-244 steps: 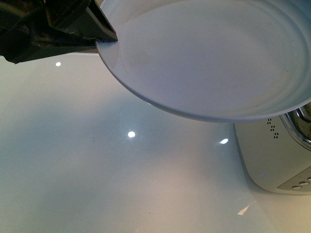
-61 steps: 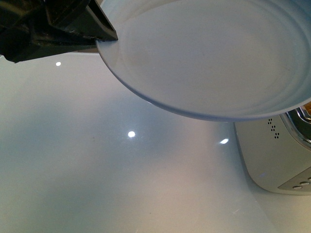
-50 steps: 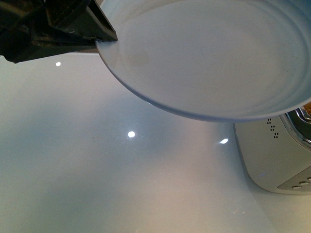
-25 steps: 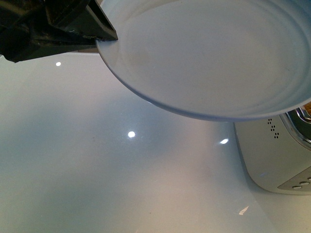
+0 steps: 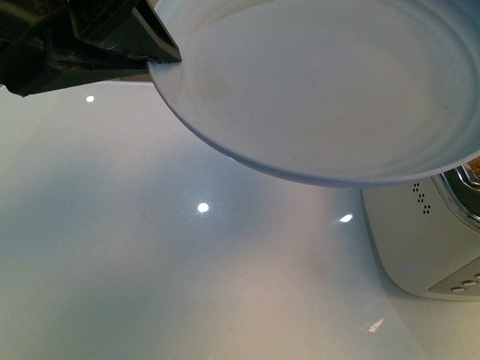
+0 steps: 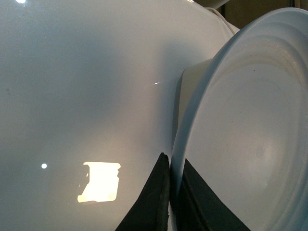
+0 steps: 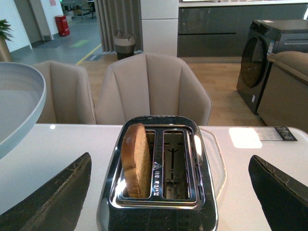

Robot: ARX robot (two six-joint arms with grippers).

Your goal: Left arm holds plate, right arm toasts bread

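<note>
Bread (image 7: 135,161) upright in toaster (image 7: 155,219) slot; left tool (image 6: 173,162) clamps plate (image 6: 240,144) rim; right tool (image 7: 169,159) spread.

The plate (image 5: 322,82) hangs above the worktop (image 5: 150,262), its left rim pinched in the left gripper (image 5: 169,56). To its right the toaster (image 5: 420,240) stands on the worktop, partly under the plate's rim. The bread (image 7: 135,161) stands upright in the slot on the plate's side, and chairs (image 7: 151,89) sit behind the worktop

We now see a sliver of the bread (image 5: 475,163) above the toaster (image 5: 420,240), under the plate (image 5: 322,90) rim.
</note>
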